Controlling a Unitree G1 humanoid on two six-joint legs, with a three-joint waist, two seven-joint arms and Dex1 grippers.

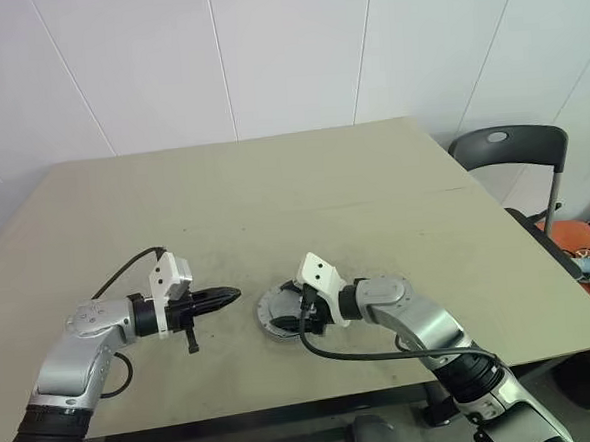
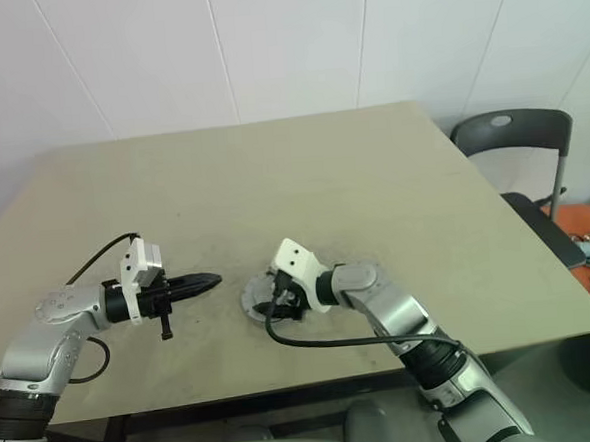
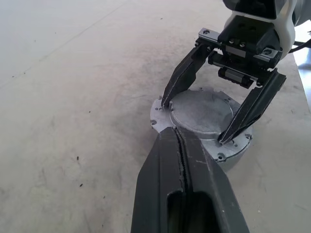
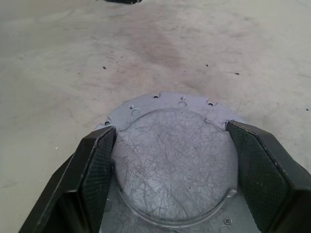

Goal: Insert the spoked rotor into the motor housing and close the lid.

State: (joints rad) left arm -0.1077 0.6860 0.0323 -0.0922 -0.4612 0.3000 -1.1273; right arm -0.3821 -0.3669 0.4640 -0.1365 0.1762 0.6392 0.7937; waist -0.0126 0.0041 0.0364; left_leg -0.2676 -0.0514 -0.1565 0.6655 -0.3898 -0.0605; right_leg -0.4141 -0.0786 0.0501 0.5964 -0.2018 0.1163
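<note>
On the beige table [image 1: 274, 212], the right gripper [image 3: 214, 121] straddles the grey, notch-rimmed metal lid [image 3: 201, 114] atop the housing at near centre, jaws wide around its raised centre. The left gripper [image 1: 225, 298], closed and empty, hovers just left. An off-centre squeeze could tilt the lid and jam it.

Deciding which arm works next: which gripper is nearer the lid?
Right. The right gripper straddles the lid, one finger on each side of its raised centre. The left gripper is shut and hangs beside the lid, off to its left, apart from it.
</note>
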